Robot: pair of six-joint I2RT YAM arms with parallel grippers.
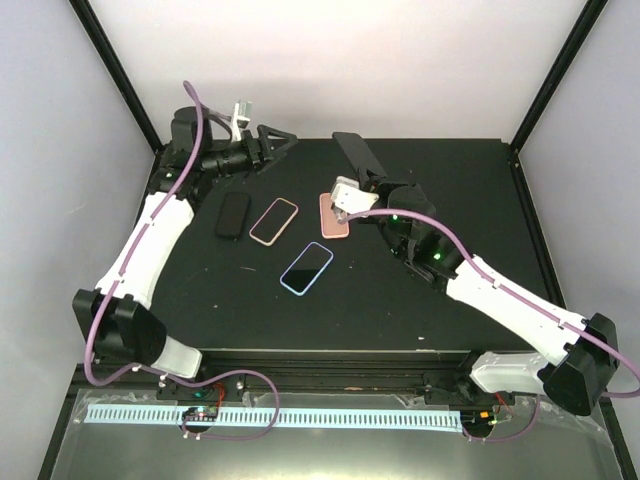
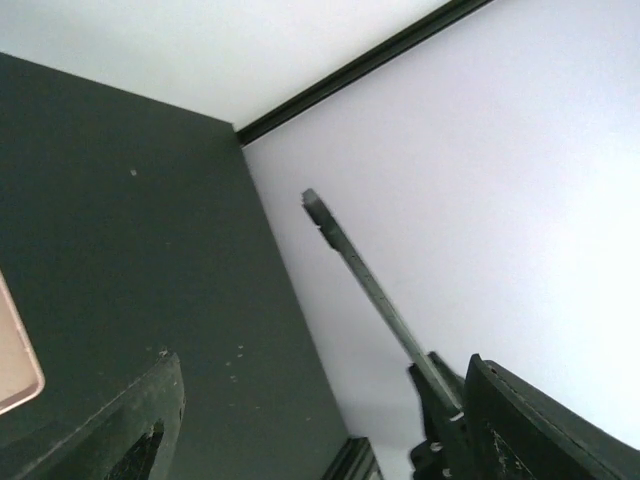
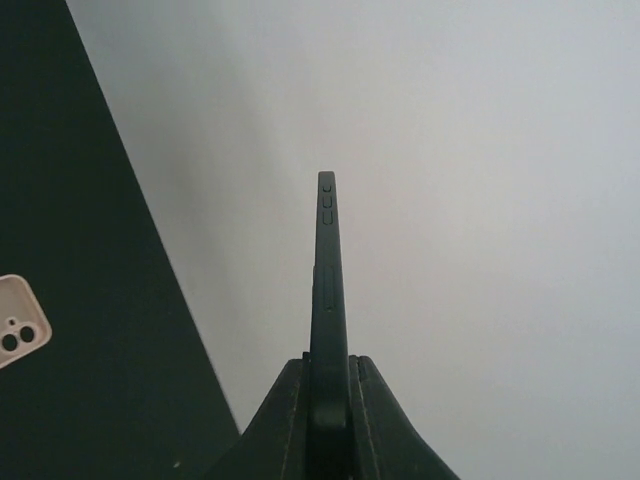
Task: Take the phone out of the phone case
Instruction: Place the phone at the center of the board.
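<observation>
At upper centre of the top view: dark phone case, lifted clear of the table and pinched at one end by the right gripper.
Long axis, top view: runs from the right gripper up and to the left, free end toward the back edge of the table.
Long axis, right wrist view: the case stands straight up the frame, seen edge-on, side buttons near its upper end.
Contents: shown edge-on or as a dark slab, so whether the phone sits inside cannot be told.
Right gripper: fingers pressed onto both faces of the case at its lower end; the rest projects straight out beyond the fingertips.
Left gripper: fingers spread, holding nothing, at upper left of the top view, tips turned toward the free end of the case, near it but apart.
Left wrist view: the case appears as a thin dark bar slanting from upper left to lower right against the pale wall, between the two spread fingers in the frame and farther off.
On the table, centre of the top view: black phone, pink-edged phone, pink case just beside the right arm's wrist, and blue-edged phone, all lying flat and apart.
</observation>
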